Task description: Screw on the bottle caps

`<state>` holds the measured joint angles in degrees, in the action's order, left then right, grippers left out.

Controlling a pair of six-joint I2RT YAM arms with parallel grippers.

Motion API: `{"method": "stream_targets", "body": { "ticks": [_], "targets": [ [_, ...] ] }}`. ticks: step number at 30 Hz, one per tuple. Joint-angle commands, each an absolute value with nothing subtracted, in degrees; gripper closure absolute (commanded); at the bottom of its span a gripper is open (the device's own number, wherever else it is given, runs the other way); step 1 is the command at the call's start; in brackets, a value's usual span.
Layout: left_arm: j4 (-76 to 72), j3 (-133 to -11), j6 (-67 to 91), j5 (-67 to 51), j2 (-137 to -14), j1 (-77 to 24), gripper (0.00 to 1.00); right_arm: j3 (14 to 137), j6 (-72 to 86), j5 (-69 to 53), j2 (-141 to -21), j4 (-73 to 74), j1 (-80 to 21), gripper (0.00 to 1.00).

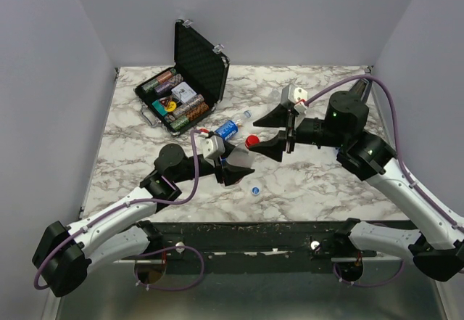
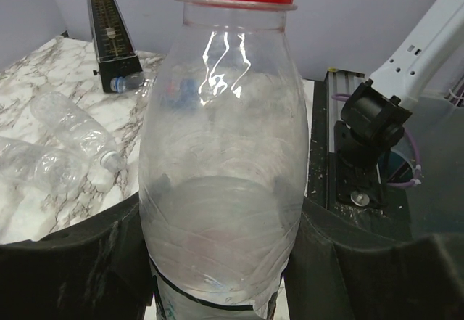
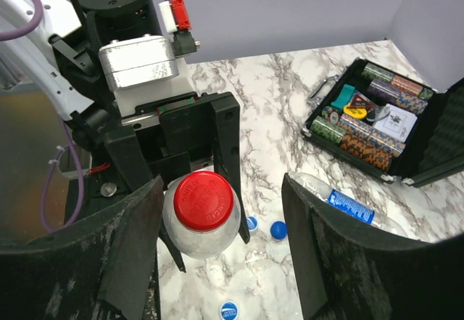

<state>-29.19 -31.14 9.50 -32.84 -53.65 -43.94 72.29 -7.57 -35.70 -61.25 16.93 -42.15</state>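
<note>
Bottle (image 2: 217,153): we see it upright between the two fingers of the left pincer, which press on its lower body from both sides. It is clear, thin plastic with rounded shoulders, faintly creased, and light glints on its wall.
Red cap (image 3: 204,201): it sits on the neck of the bottle. It is round and matte, with faint raised marks on its flat top. We cannot tell how far down it is screwed.
Left pincer (image 2: 221,262): clamped on the bottle. Its fingers are broad, black and rough-surfaced.
Right pincer (image 3: 221,189): its jaws stand apart, one on each side of the red cap. In the right wrist view the cap lies close to the left-hand finger, with a plain gap to the other. We cannot tell whether the near finger touches it.
Blue caps (image 3: 278,229): three small round discs lie flat on the table below the right pincer, apart from every bottle.
Blue-label bottle (image 3: 348,206): clear, lying on its side just beside the case.
Other bottles (image 2: 72,128): two clear, ribbed ones lie on their sides on the table, side by side.
Case (image 1: 199,62): black and hard-shelled, with metal corners and its lid raised.
Poker chips (image 1: 177,99): colourful stacks lie in rows inside the case.
Table (image 1: 326,182): smooth, with a white and grey marble pattern.
</note>
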Motion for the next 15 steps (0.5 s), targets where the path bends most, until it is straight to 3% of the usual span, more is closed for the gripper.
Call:
{"method": "stream_targets", "body": {
  "ticks": [1,7,12,15],
  "targets": [
    [-32.2,-32.5,9.9,-36.6,-53.9,-43.9,0.37,74.5,-8.5,-40.3,-61.9,18.4,-42.0,0.3],
    [-32.7,-32.3,10.2,-36.7,-53.9,-43.9,0.37,74.3,-8.2,-40.9,-62.6,18.1,-41.9,0.45],
    [-33.3,-32.1,10.5,-36.7,-53.6,-43.9,0.37,73.6,-8.1,-41.5,-62.8,17.9,-41.9,0.49],
    [-33.7,-31.9,10.6,-36.5,-53.6,-43.9,0.37,73.3,-7.7,-42.0,-62.9,17.8,-41.8,0.57]
  ]
}}
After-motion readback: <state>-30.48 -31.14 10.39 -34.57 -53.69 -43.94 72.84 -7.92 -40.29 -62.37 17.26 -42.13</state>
